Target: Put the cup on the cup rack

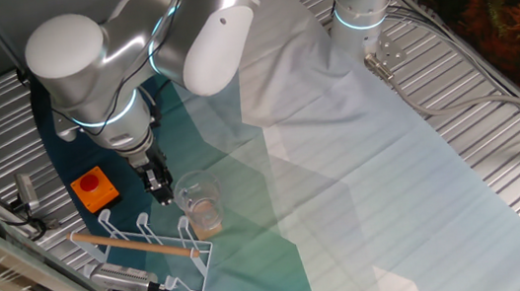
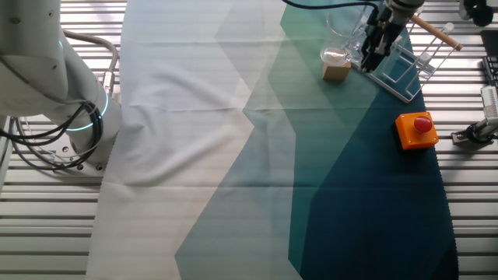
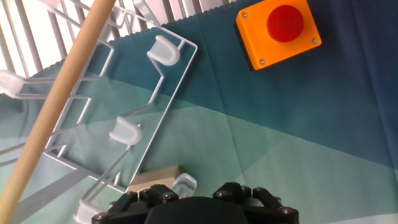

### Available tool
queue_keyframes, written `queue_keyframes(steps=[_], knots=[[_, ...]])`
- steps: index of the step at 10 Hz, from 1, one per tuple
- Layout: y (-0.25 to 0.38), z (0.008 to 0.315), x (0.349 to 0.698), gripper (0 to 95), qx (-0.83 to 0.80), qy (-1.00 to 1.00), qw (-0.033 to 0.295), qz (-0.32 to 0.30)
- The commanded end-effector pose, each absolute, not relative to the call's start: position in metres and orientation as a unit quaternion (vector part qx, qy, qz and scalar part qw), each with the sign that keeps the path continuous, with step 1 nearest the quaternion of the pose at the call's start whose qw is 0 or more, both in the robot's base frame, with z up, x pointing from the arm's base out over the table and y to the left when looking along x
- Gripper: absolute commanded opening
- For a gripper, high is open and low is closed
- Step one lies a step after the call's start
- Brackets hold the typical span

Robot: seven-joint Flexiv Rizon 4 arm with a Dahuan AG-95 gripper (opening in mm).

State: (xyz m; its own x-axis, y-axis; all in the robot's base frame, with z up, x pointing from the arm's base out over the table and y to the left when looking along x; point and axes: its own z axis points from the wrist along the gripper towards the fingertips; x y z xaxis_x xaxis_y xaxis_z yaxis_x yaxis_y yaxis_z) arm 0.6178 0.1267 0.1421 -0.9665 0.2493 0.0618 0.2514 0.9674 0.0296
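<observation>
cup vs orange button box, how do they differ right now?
The cup is clear and hard to see; the orange box is opaque, with a red button. The cup stands beside the cup rack on a tan wooden block; the box sits apart. Only the box rests directly on the cloth.

Slatted metal table, draped with white-to-teal cloth. On cloth: cup rack, orange box, wooden block, cup over block.

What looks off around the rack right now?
The small clear glass cup sits on top of a tan wooden block beside the white wire rack, not hung on a prong. Nothing looks spilled or broken. The grey cloth is rumpled at the far end.
</observation>
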Motion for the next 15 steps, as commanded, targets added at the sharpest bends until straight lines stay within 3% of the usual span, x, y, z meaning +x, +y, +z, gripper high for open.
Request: queue_keyframes(steps=[1,15], knots=[[0.127,0.142,0.618,57.0,-0.126,-0.991,0.030,-0.018],[0.135,0.129,0.615,57.0,-0.128,-0.991,0.030,-0.016]])
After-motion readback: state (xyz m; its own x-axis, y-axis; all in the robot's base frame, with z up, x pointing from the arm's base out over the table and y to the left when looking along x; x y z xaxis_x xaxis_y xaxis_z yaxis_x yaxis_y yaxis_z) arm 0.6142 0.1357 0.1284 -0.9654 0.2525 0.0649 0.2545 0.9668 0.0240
